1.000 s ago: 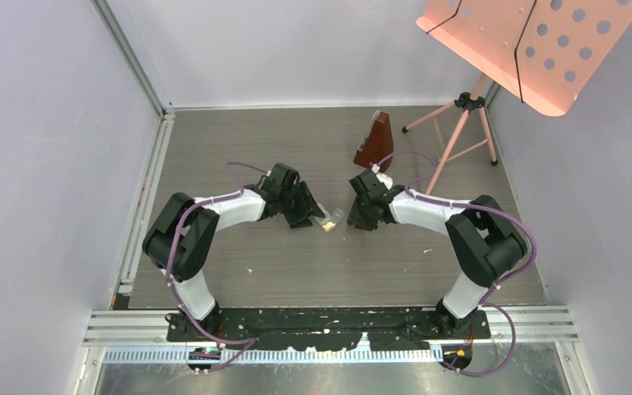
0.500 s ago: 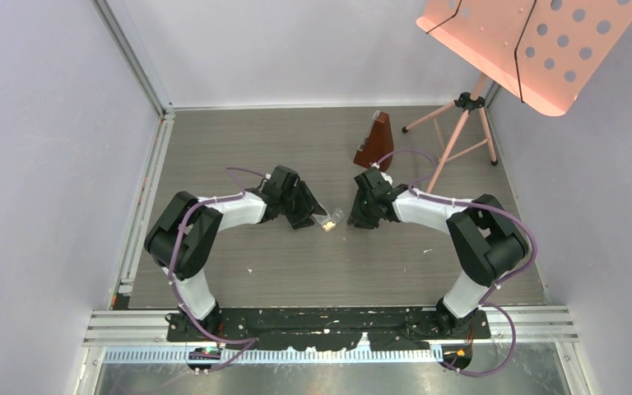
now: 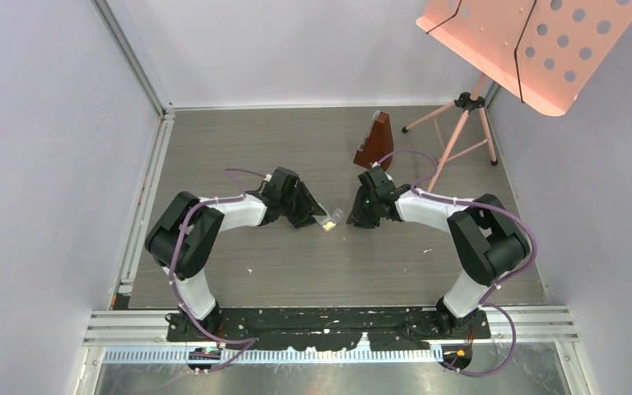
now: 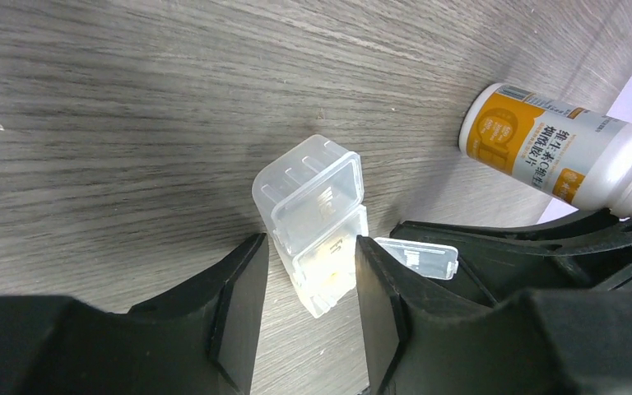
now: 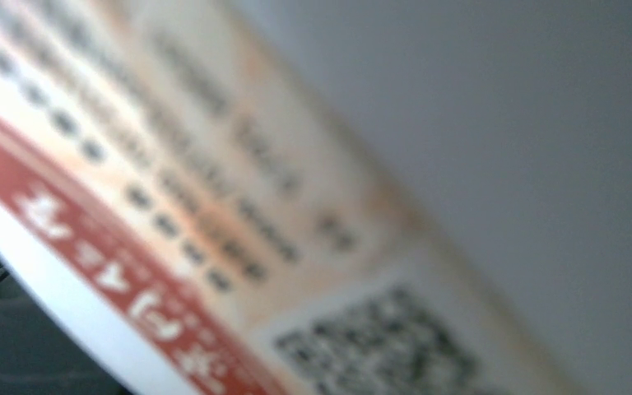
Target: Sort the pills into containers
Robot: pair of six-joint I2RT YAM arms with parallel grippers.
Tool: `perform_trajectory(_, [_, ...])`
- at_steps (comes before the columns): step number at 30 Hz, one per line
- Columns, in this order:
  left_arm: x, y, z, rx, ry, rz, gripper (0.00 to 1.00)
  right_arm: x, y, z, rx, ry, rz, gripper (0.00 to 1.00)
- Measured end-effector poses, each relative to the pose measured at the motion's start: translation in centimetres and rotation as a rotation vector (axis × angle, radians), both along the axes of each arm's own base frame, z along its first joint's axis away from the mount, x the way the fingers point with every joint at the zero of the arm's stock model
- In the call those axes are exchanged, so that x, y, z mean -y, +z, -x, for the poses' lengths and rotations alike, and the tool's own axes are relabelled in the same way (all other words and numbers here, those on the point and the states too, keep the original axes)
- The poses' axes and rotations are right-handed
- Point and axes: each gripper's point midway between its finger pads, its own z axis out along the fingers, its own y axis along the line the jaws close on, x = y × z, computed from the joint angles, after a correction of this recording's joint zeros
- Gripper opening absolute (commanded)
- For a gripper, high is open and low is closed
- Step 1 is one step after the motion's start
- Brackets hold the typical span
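Observation:
The container [image 4: 313, 197], a small clear strip box with flip lids, lies on the wooden table between my arms, also in the top view [image 3: 331, 219]. One lid [image 4: 417, 256] stands open. Yellowish pills [image 4: 329, 278] show in its near compartment. My left gripper [image 4: 307, 271] is open, its fingers on either side of the box's near end; it also shows in the top view [image 3: 306, 212]. My right gripper [image 3: 360, 216] sits just right of the box. The white pill bottle with the orange label [image 4: 555, 152] stands upright just behind my right gripper, and its label [image 5: 214, 206] fills the right wrist view, hiding the fingers.
A brown metronome [image 3: 374, 141] stands at the back of the table. A pink music stand [image 3: 527, 49] on a tripod [image 3: 453, 144] stands at the back right. Walls close in on the left, back and right.
Both grippers have shifted only slightly around the box. The box has stayed in place.

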Motion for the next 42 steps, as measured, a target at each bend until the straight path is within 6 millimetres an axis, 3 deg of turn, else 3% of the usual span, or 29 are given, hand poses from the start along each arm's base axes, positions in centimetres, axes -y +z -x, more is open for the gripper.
perform_trajectory(7, [0.0, -0.2, 0.0, 0.004, -0.012, -0.008, 0.35, 0.2, 0.0, -0.2, 0.002, 0.007, -0.008, 0.34])
perform_trajectory(16, [0.0, -0.3, 0.0, 0.015, -0.038, -0.017, 0.32, 0.0, 0.4, -0.7, 0.007, 0.016, -0.073, 0.34])
perform_trajectory(42, [0.1, -0.3, 0.0, 0.024, -0.072, -0.026, 0.23, -3.4, 3.6, -0.5, 0.056, 0.041, -0.348, 0.41])
